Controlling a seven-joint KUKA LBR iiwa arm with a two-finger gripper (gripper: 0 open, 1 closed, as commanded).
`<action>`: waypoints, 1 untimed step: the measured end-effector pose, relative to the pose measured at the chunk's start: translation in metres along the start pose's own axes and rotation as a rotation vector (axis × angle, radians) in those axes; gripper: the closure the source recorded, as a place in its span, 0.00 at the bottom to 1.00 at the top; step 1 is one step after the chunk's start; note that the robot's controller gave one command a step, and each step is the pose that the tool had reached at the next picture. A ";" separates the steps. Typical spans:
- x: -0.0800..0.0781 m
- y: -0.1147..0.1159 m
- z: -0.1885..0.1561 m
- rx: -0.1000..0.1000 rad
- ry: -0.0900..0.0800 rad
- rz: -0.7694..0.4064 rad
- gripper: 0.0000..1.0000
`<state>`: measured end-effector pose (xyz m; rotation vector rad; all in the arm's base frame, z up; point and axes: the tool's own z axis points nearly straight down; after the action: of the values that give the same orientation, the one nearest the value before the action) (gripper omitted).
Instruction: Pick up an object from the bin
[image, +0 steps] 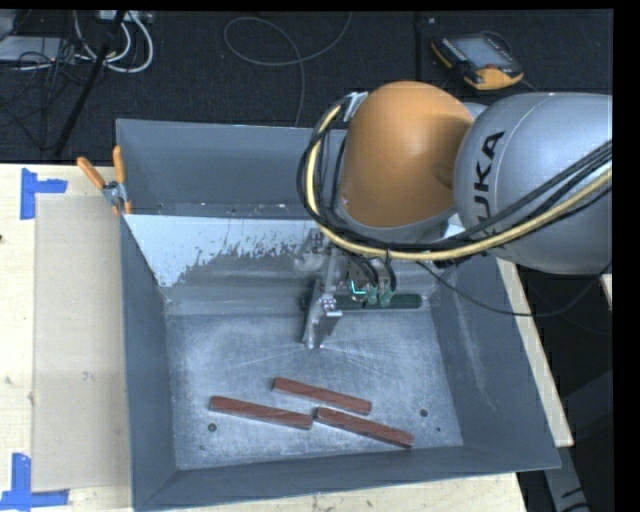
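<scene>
My gripper hangs over the middle of the bin, toward its back, with its metal fingers pointing down above the bare floor. Three thin brown sticks lie flat near the front wall. The upper stick is the closest, a short way in front of the fingertips. The left stick lies below and to the left of it. The right stick slants toward the front right corner, and its left end meets the left stick's right end. Nothing shows between the fingers.
The orange cover and looped cables of the arm hang over the bin's back right part. Bare speckled floor surrounds the gripper on the left and front.
</scene>
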<state>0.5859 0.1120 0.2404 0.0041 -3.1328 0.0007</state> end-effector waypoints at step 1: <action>-0.001 -0.001 -0.005 -0.001 -0.008 0.003 0.00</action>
<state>0.5872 0.1113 0.2454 -0.0006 -3.1412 -0.0011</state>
